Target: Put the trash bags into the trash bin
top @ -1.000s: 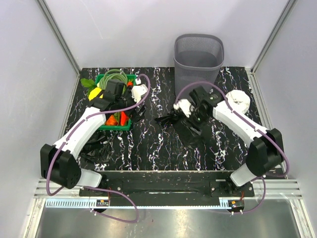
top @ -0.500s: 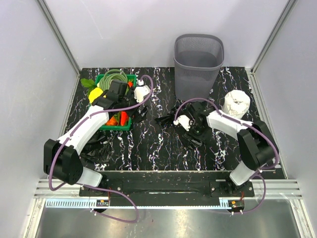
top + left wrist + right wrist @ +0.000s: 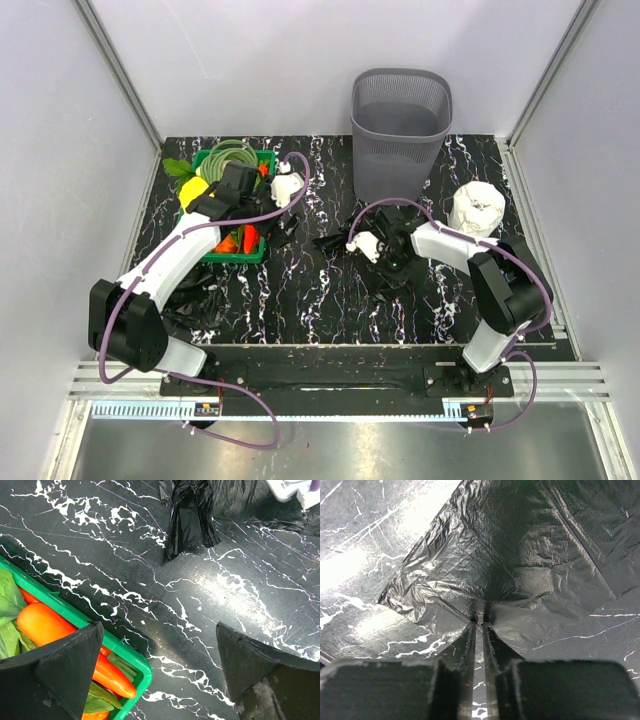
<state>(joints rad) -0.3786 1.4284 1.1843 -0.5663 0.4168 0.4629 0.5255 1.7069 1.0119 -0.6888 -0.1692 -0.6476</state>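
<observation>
Centre of table: right gripper is down on a trash bag — fingers nearly together, pinching a fold of the black film.
Step in hand: securing the grasp; the bag lies flat on the marble, not yet lifted.
Left gripper: jaws wide, holding nothing, hovering beside the green crate.
Other bags: one crumpled bag just ahead of the left arm.
Trash bin: upright at the back edge, well apart from the pinch.
Next move: lift cleanly — the film looks slippery — then carry over the rim.
</observation>
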